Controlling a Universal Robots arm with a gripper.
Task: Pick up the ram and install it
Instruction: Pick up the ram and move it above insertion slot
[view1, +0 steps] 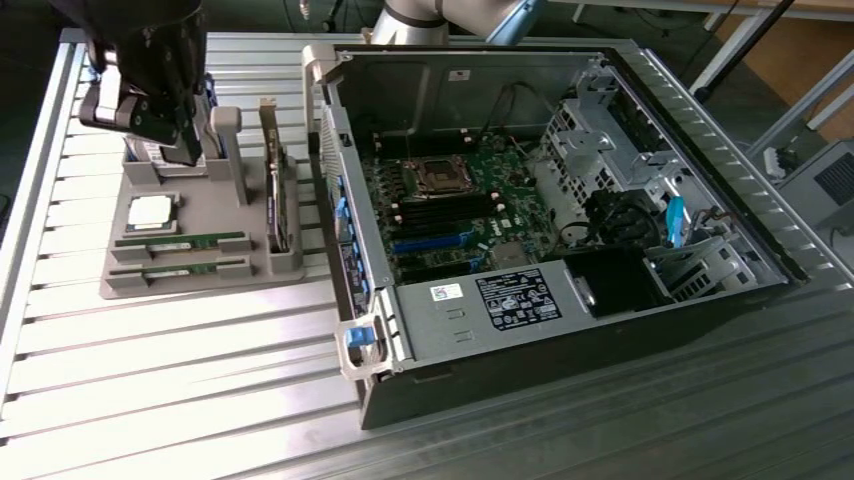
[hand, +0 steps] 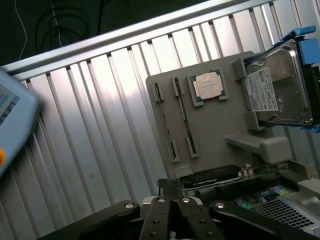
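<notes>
The pincer (view1: 176, 150) is closed tight, with nothing gripped, over the far end of the grey holder (view1: 200, 288) on the desk (view1: 160, 380). Outward from it, toward the camera, the silver CPU (view1: 150, 212) is met first. Just past that, the ram (view1: 180, 243) is seated in its slot, untouched, with a second stick (view1: 180, 270) alongside at the holder's near edge. Both long axes are laid parallel, running between the exterior view's left and right. An upright expansion card (view1: 278, 205) is set beside them. Farther to the exterior view's right, the open computer case (view1: 441, 80) is placed, its motherboard (view1: 467, 205) exposed.
</notes>
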